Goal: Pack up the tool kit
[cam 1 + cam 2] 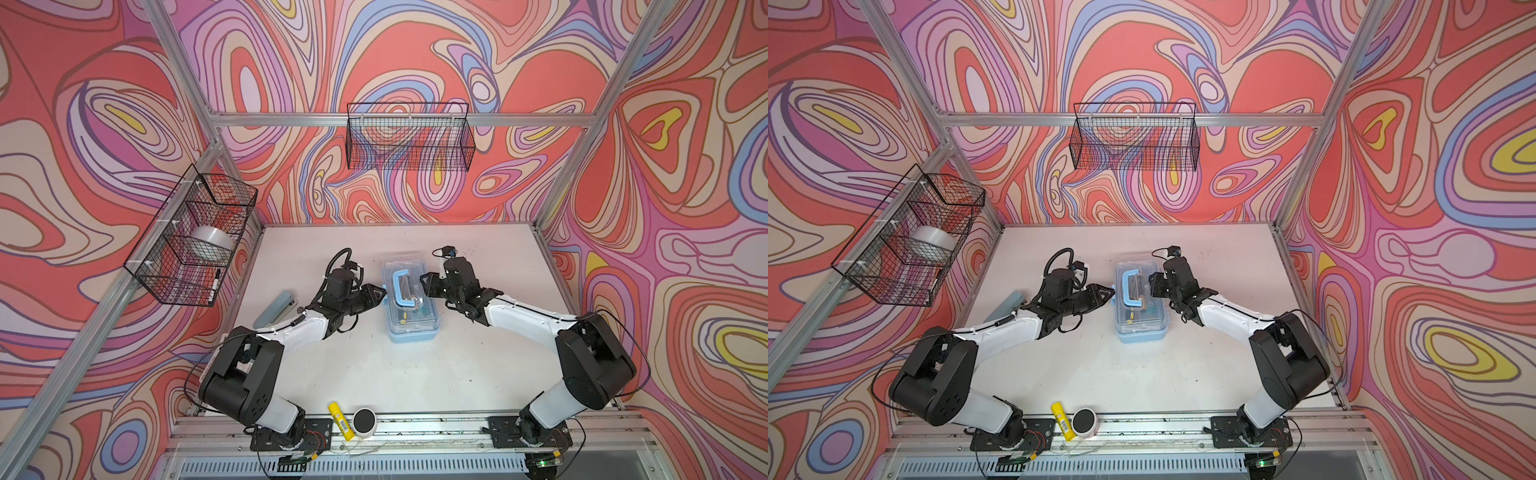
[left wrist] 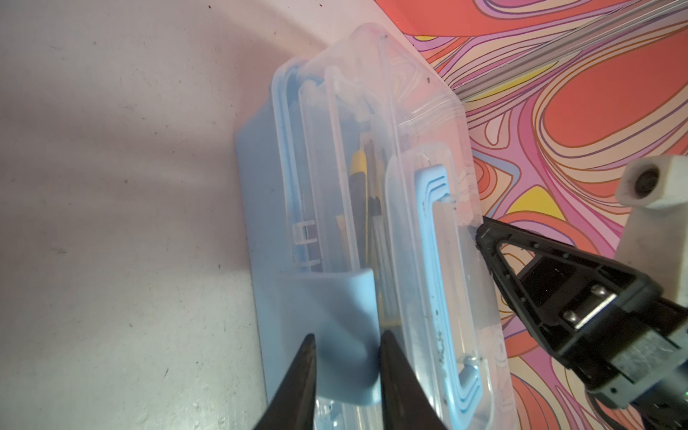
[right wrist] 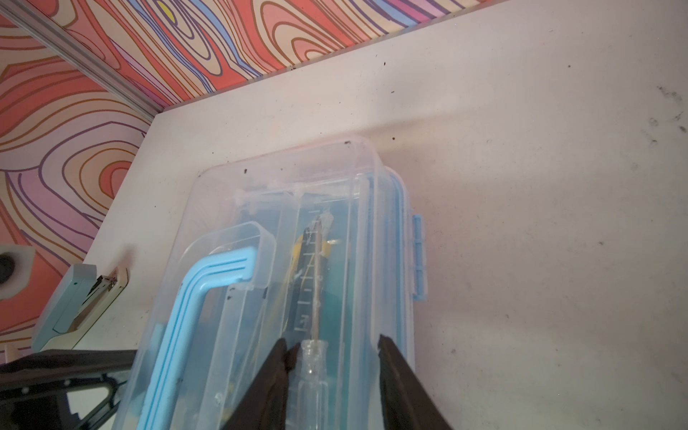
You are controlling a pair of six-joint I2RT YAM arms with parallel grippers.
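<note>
**A:** Where does the kit sit?

**B:** Mid-way across the white table (image 1: 374,374), between the two arms. The light-blue case (image 1: 411,334) lies flat with its clear lid (image 3: 327,163) down and its blue handle (image 1: 394,289) folded on top.

**A:** Why both arms on one box?

**B:** My read is that one steadies and one fastens. The right gripper (image 3: 333,340) is at the side of the case, fingers partly closed around its edge. It is probably holding the case so it can't slide.

**A:** And the other?

**B:** The left gripper (image 2: 346,335) comes in from the side and is narrowed onto the latch (image 2: 335,305), a finger against each edge, seemingly to snap it down. Whether it has clicked, I cannot tell.

**A:** The tools?

**B:** They are under the lid. I can see a clear-handled screwdriver (image 3: 312,372) and a yellow knife (image 2: 358,165).
</note>
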